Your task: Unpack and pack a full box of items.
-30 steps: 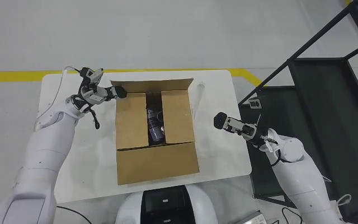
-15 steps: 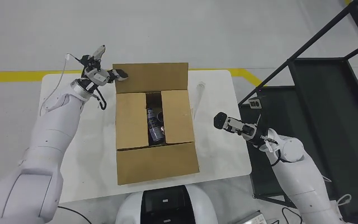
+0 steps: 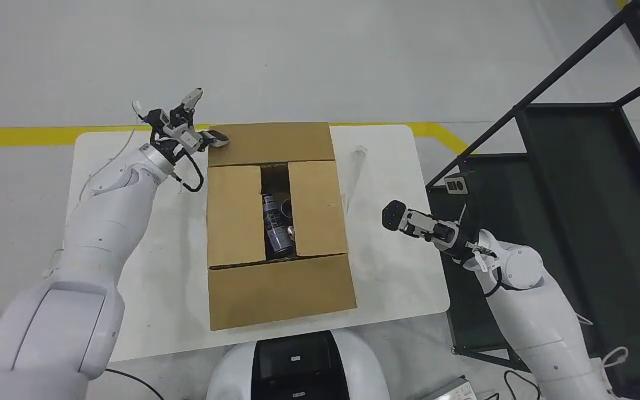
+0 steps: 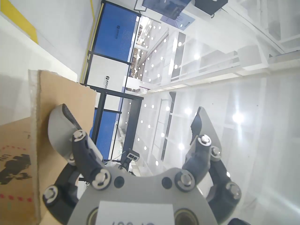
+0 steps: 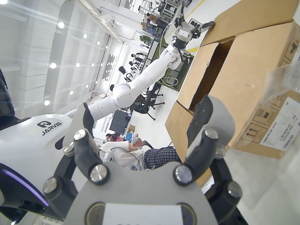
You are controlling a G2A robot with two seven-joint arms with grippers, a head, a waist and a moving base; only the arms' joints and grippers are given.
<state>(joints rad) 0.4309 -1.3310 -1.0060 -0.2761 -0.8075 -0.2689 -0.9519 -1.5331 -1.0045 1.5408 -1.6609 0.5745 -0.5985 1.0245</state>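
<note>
Cardboard box (image 3: 280, 290) at centre of table (image 3: 150, 290). Left gripper (image 3: 207, 116) splayed wide, empty, one finger touching left corner of far flap (image 3: 270, 143); flap's long edge running left-right. Right gripper (image 3: 393, 214) wide, empty, well off box's right side.

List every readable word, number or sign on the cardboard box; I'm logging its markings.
White label on the cardboard box side: barcodes and fine print, too small to read.
Handling pictograms beside it: a pair of arrows, no legible words.
Black print on the flap in the left wrist view: cropped, unreadable.
</note>
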